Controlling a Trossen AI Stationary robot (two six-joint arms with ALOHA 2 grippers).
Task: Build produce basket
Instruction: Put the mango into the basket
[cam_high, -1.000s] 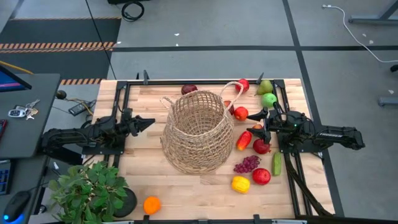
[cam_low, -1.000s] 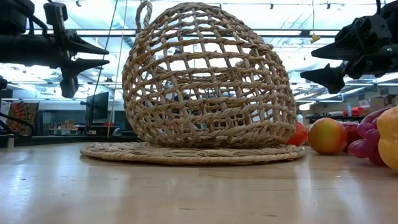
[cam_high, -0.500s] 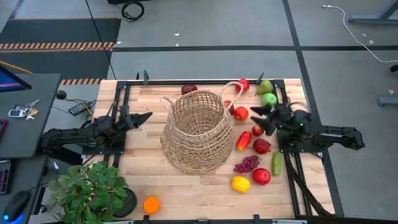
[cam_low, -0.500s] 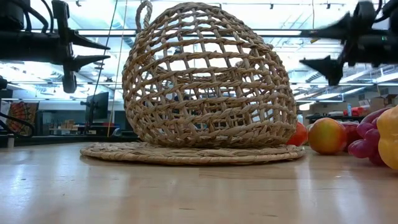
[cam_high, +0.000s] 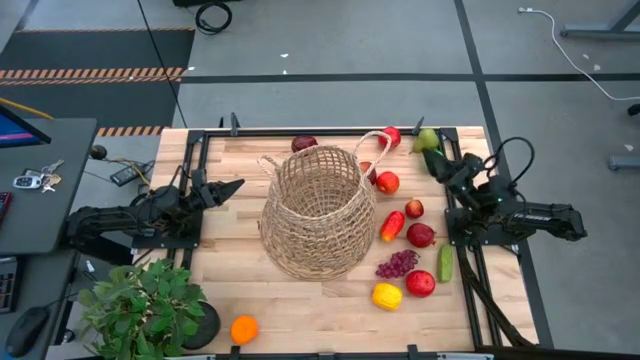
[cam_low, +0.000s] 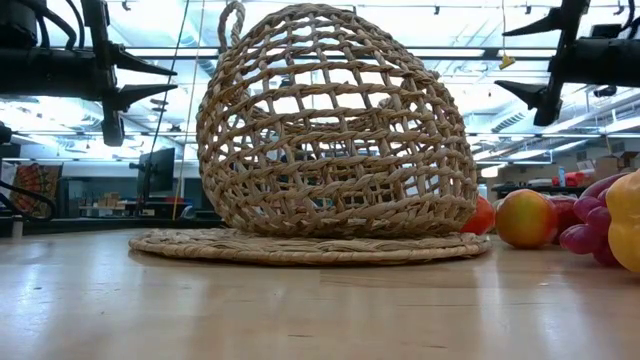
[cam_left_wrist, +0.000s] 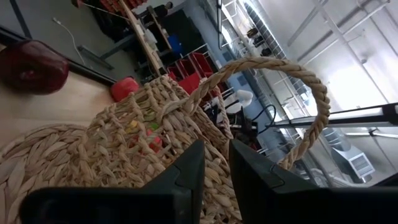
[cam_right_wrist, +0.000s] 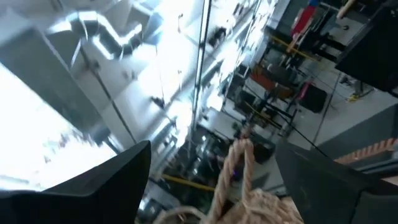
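Tan open-weave basket (cam_high: 318, 210); purple grapes (cam_high: 397, 264); yellow bell pepper.

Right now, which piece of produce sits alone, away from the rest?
The orange: it lies at the near edge left of the basket, beside the potted plant. All the other fruit and vegetables cluster on the basket's right side or along the far edge.

Two dark arms are seen, each made of chunky black parts joined end to end. The left arm (cam_high: 125, 218) is black all over, with rounded joints and a thin pointed tip. The right arm (cam_high: 530, 217) is built the same way, and a black cable is looped above it. Each arm is ended by two flat black fingers (cam_left_wrist: 186, 171), shaped like long wedges with sharp ends.
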